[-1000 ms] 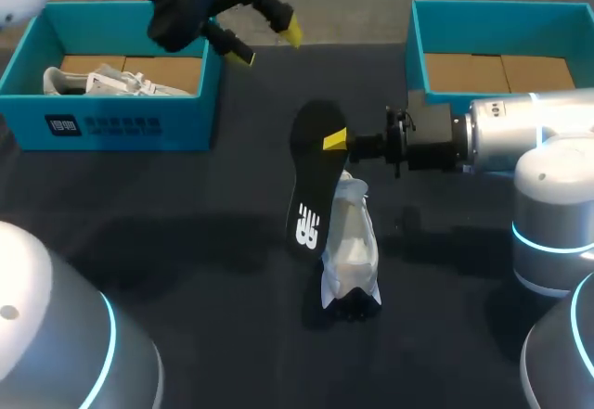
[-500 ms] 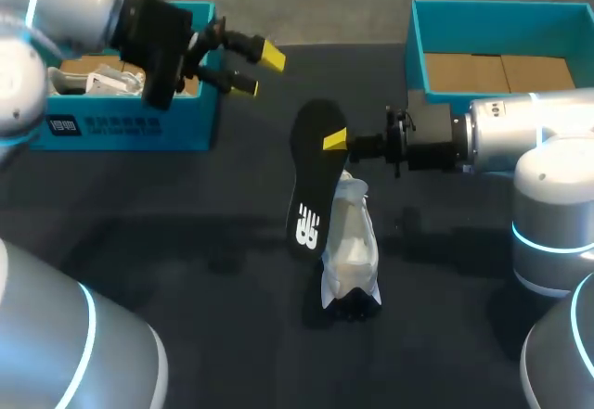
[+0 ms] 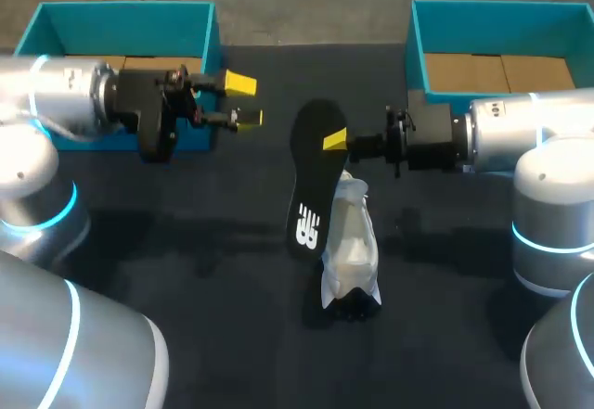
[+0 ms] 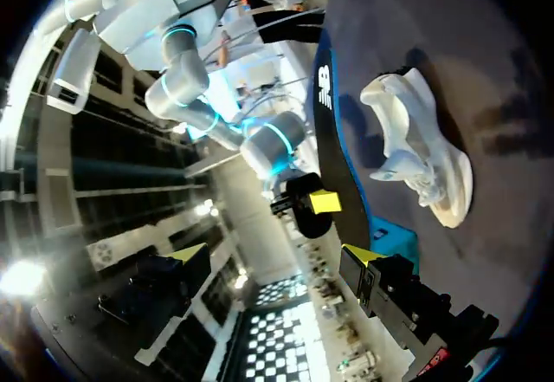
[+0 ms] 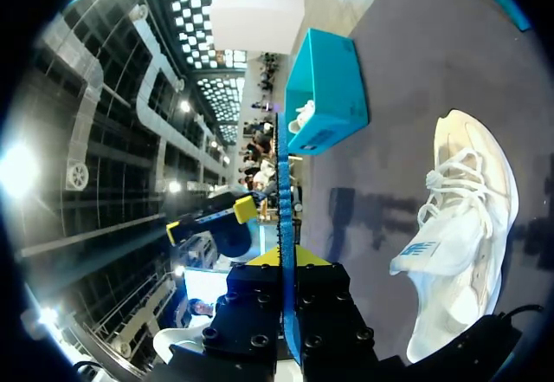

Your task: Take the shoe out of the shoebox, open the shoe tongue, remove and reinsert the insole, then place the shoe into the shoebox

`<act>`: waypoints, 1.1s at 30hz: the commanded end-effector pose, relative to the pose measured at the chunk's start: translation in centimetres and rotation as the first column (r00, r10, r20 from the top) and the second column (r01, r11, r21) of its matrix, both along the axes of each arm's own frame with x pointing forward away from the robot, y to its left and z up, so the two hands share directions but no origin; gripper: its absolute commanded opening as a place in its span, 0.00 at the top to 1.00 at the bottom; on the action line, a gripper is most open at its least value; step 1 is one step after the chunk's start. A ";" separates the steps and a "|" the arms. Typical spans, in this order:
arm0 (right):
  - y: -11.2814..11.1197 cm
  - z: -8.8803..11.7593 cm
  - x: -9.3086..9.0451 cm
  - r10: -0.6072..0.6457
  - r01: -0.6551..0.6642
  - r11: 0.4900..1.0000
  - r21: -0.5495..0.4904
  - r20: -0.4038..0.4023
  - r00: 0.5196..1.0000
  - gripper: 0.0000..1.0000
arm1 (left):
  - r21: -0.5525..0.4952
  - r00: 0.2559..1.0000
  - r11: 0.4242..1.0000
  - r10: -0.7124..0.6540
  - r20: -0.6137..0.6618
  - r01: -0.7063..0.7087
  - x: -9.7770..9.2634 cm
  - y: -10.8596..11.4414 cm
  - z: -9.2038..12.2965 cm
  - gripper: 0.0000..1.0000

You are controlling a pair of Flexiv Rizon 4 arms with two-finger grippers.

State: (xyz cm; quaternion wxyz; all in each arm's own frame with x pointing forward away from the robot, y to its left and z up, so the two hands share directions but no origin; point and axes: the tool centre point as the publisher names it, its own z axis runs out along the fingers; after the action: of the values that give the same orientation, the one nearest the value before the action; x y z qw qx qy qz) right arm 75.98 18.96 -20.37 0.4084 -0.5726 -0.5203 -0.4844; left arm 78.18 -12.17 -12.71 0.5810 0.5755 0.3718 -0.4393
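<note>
Between left shoebox (image 3: 125, 8) and right shoebox (image 3: 501, 6), insole (image 3: 311, 182) is held flat in the air beside shoe (image 3: 351, 251).

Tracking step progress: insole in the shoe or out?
Out: the right gripper has jaws shut on the insole, beside the white shoe on the table.

Left arm (image 3: 70, 103) jaws apart, right arm (image 3: 520, 135) jaws clamped

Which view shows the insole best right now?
The head view: the insole shows its whole black face there, held flat in the air beside the shoe by the right gripper. The left wrist view shows it at a slant, farther off. The right wrist view shows only its thin blue edge between the fingers.
</note>
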 end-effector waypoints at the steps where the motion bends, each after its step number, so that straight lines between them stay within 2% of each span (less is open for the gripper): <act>1: 0.2 0.0 0.0 0.000 0.000 1.000 -0.004 -0.001 1.000 1.00 | -0.207 1.000 0.978 0.023 -0.008 -0.024 -0.1 0.6 -0.4 0.00; 8: 0.2 0.0 0.0 0.000 0.000 1.000 -0.004 -0.001 1.000 1.00 | -0.137 0.997 0.989 0.049 -0.053 -0.056 -0.2 2.8 -1.6 0.00; 13: 0.2 0.0 0.0 0.000 0.000 1.000 -0.004 -0.001 1.000 1.00 | -0.037 0.996 0.999 0.026 -0.083 -0.029 -0.8 4.1 -1.4 0.00; 17: 0.2 0.0 0.0 0.000 0.000 1.000 -0.004 -0.001 1.000 1.00 | -0.025 0.996 1.000 0.008 -0.091 -0.010 -1.5 4.5 -1.4 0.00; 20: 0.2 0.0 0.0 0.000 0.000 1.000 -0.004 -0.001 1.000 1.00 | 0.093 0.995 0.994 -0.057 -0.077 0.064 -2.0 4.9 -2.3 0.00; 33: 0.2 0.0 0.0 0.000 0.000 1.000 -0.004 -0.001 1.000 1.00 | 0.093 0.995 0.994 -0.057 -0.077 0.064 -2.0 4.9 -2.3 0.00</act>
State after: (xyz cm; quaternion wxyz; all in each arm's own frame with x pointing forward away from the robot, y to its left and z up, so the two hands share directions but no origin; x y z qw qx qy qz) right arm 75.98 18.96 -20.37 0.4084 -0.5725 -0.5203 -0.4844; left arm 76.05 -7.24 -14.92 0.5246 0.5968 0.3973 -0.4591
